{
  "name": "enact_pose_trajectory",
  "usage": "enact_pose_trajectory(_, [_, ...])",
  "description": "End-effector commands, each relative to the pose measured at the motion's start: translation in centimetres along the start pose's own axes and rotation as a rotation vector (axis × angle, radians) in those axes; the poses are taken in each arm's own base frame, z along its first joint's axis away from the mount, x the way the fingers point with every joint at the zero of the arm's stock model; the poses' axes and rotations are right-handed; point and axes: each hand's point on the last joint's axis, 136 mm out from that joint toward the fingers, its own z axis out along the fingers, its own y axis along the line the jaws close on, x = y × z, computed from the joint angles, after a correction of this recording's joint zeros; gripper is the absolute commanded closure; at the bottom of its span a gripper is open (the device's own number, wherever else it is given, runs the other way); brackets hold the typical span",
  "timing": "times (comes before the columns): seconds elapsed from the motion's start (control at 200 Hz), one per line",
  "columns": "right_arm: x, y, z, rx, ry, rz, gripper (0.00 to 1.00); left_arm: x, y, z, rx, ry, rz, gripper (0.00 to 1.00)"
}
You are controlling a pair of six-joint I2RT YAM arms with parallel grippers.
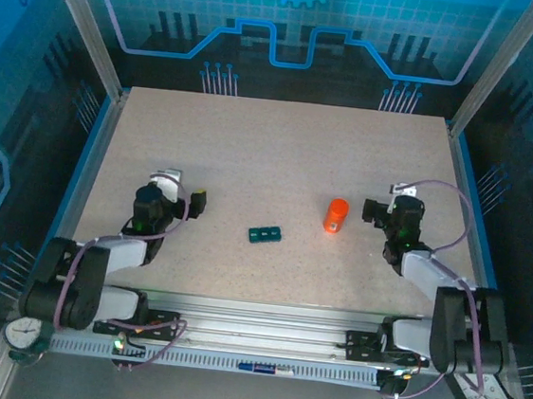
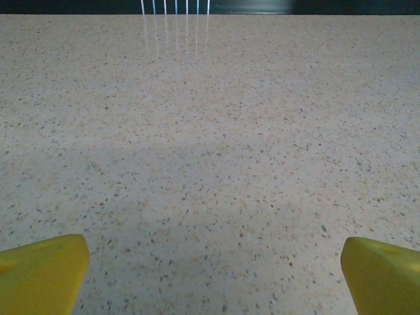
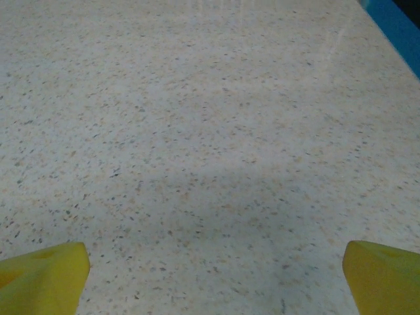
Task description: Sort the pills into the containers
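Note:
The containers (image 1: 265, 234), a short dark-teal strip of joined square cells, lie on the table just below its centre. The pills are hidden. My left gripper (image 1: 180, 188) hovers to the left of the strip, well apart from it. It is open, and its yellow fingertips (image 2: 46, 270) stand wide over bare table with nothing between them. My right gripper (image 1: 387, 201) is to the right of the strip, past the orange bottle. It is open too, and between its yellow fingertips (image 3: 44, 274) there is bare tabletop.
An orange cylindrical bottle (image 1: 335, 215) stands upright between the strip and my right gripper. The speckled table (image 1: 281, 153) is bordered by blue rails and metal posts at the sides. Both arm bases sit on the rail at the near edge.

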Motion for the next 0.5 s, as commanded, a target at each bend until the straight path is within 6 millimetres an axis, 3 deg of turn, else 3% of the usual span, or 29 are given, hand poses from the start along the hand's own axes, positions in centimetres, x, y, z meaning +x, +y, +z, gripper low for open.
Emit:
enact_pose_trajectory(0.0, [-3.7, 1.2, 0.1, -0.02, -0.243, -0.032, 0.0, -3.3, 0.0, 0.8, 0.018, -0.135, 0.036, 0.01])
enact_pose_trajectory(0.145, [-2.4, 4.2, 1.2, -0.085, -0.291, -0.138, 0.0, -1.6, 0.3, 1.7, 0.022, -0.148, 0.032, 0.01])
enact_pose_trajectory(0.195, [-2.3, 4.6, 1.3, -0.081, -0.288, -0.154, 0.0, -1.9, 0.3, 1.8, 0.024, -0.174, 0.039, 0.01])
enact_pose_trajectory(0.305, [-2.1, 4.2, 2.3, -0.107, -0.224, -0.121, 0.0, -1.6, 0.4, 3.1, 0.035, -0.086, 0.026, 0.01])
enact_pose_trajectory(0.495, [-2.1, 3.4, 2.6, -0.123, -0.203, -0.076, 0.0, -1.8, 2.7, 3.9, -0.035, -0.041, -0.062, 0.01])
